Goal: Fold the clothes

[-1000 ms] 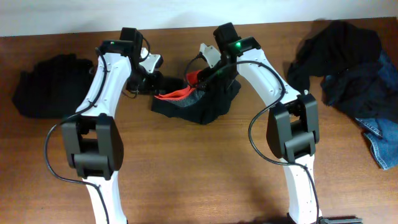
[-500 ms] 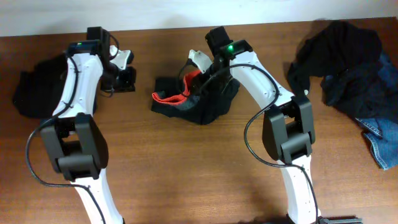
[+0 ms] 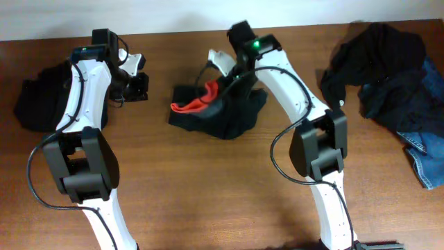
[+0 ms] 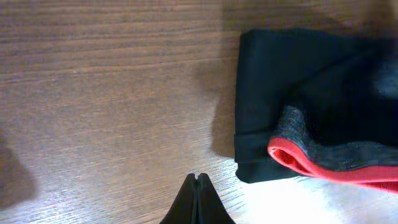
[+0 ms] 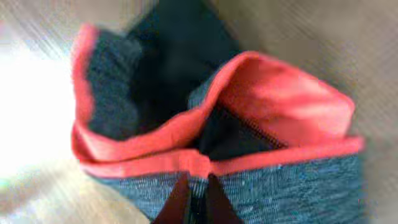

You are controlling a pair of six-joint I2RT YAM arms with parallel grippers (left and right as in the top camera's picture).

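The brown wooden table (image 3: 208, 187) filled the overhead view, with a heap of dark clothes (image 3: 378, 62) piled at its far right corner and a blue denim piece (image 3: 427, 156) trailing from the heap's lower edge. Near the middle of the far side lay the black trousers (image 3: 229, 118), bunched into a rough wedge, well apart from the heap. A smaller black garment (image 3: 38, 97) sat by itself near the far left edge. The right arm (image 3: 291, 83) reached over the trousers from the right, and the left arm (image 3: 87, 90) stood between the left garment and the trousers. The right gripper (image 5: 198, 186) was pinched onto the grey waistband (image 5: 292, 186), holding that edge up off the rest of the cloth so the red-orange lining (image 5: 280, 106) gaped open. The left gripper (image 4: 197, 190) hung over bare wood just left of the trousers' folded corner, its fingers pressed together with nothing between them and not touching the fabric.
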